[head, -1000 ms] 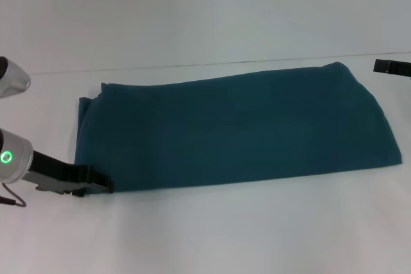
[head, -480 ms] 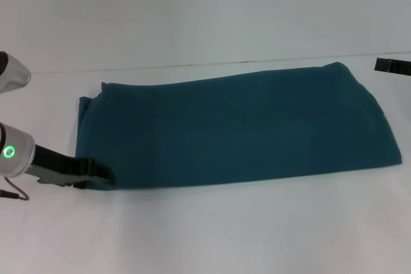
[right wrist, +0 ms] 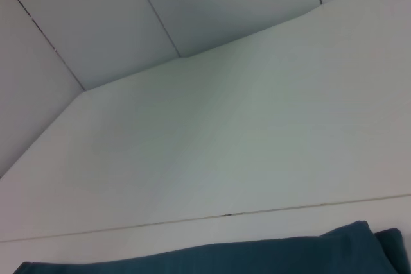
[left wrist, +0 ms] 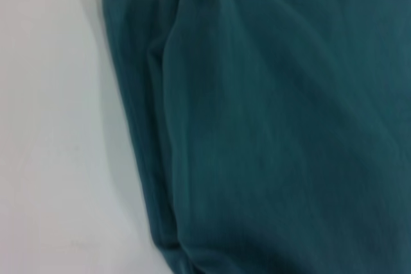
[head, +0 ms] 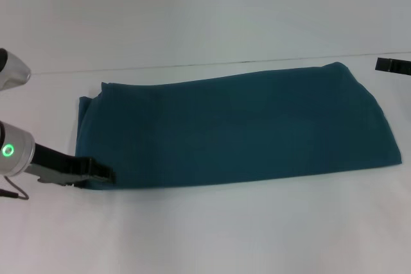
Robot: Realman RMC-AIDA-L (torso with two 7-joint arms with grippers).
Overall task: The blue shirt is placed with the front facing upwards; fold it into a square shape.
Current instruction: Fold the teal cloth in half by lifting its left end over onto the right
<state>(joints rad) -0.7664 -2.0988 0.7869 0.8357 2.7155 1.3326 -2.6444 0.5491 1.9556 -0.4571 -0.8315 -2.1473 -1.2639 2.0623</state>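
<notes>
The blue shirt (head: 237, 126) lies on the white table as a long band running left to right, plain teal side up, with no lettering showing. My left gripper (head: 106, 175) sits low at the shirt's near left corner, touching its edge. The left wrist view shows that corner's stacked layers of the shirt (left wrist: 276, 133) close up. Only a dark bit of my right gripper (head: 393, 65) shows at the far right edge, off the cloth and beyond the shirt's right end. In the right wrist view a strip of the shirt (right wrist: 257, 258) is seen from afar.
The white table (head: 212, 235) runs wide in front of the shirt. A seam line (head: 192, 65) crosses it just behind the shirt's far edge. Pale wall panels (right wrist: 160, 11) stand beyond the table.
My left gripper has slid slightly up and inward from the shirt's near left corner. The shirt and the right arm have stayed put.
</notes>
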